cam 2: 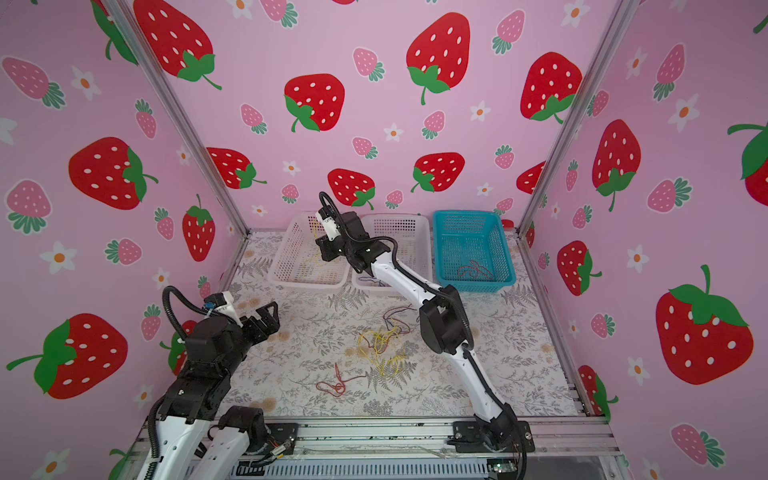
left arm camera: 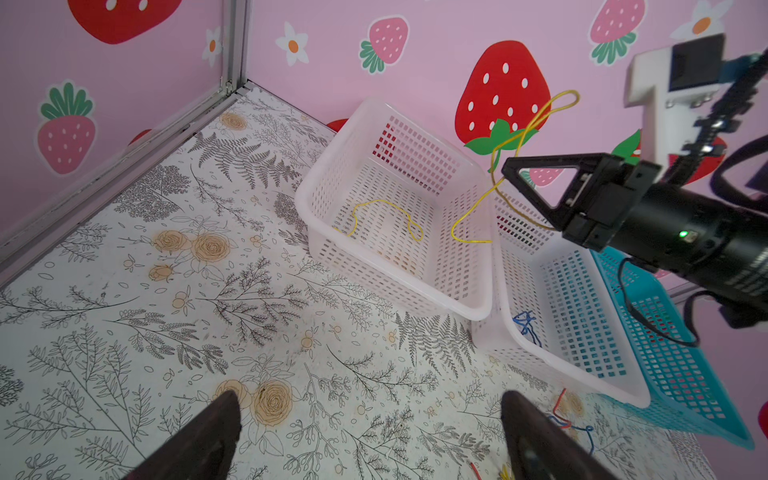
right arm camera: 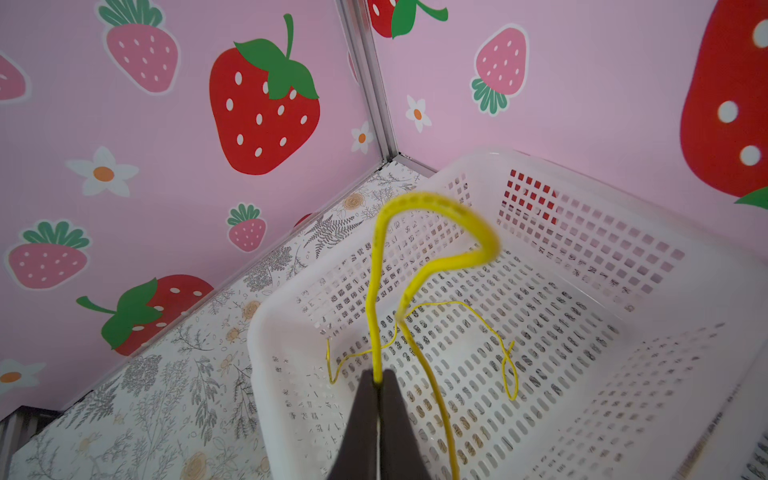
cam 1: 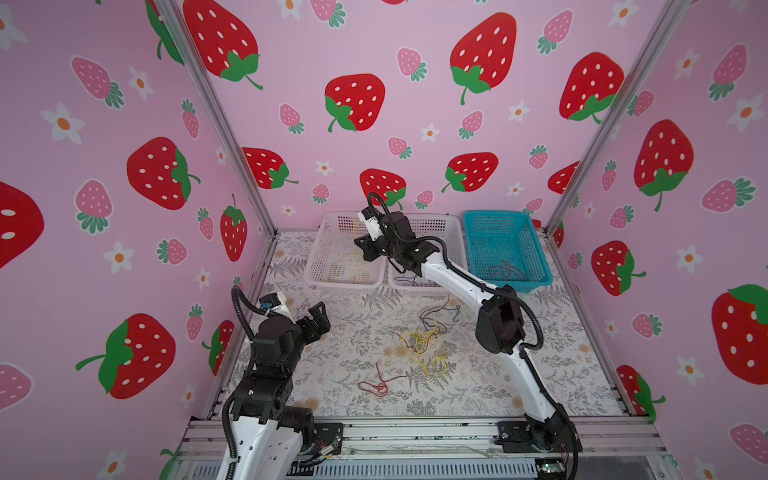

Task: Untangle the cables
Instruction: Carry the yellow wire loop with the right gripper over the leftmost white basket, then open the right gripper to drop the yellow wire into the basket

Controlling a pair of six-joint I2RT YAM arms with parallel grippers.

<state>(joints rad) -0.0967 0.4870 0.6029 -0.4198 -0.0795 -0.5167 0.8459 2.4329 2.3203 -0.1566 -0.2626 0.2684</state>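
Note:
A loose tangle of yellow, red and dark cables (cam 1: 424,336) (cam 2: 382,336) lies mid-table, with a separate red cable (cam 1: 380,384) nearer the front. My right gripper (right arm camera: 378,376) (cam 1: 358,242) hangs over the left white basket (right arm camera: 582,183) (cam 1: 328,232), shut on a yellow cable (right arm camera: 419,199) (left arm camera: 552,108) that loops up and trails down into it. Another yellow cable (left arm camera: 386,203) lies on that basket's floor. My left gripper (left arm camera: 370,399) (cam 1: 320,309) hovers open and empty above the table's left side.
A middle white basket (cam 1: 440,232) holds a dark blue cable (left arm camera: 525,326). The blue basket (cam 1: 498,216) at the back right holds reddish and dark cables (cam 1: 507,270). Pink walls and metal posts close in the back and sides.

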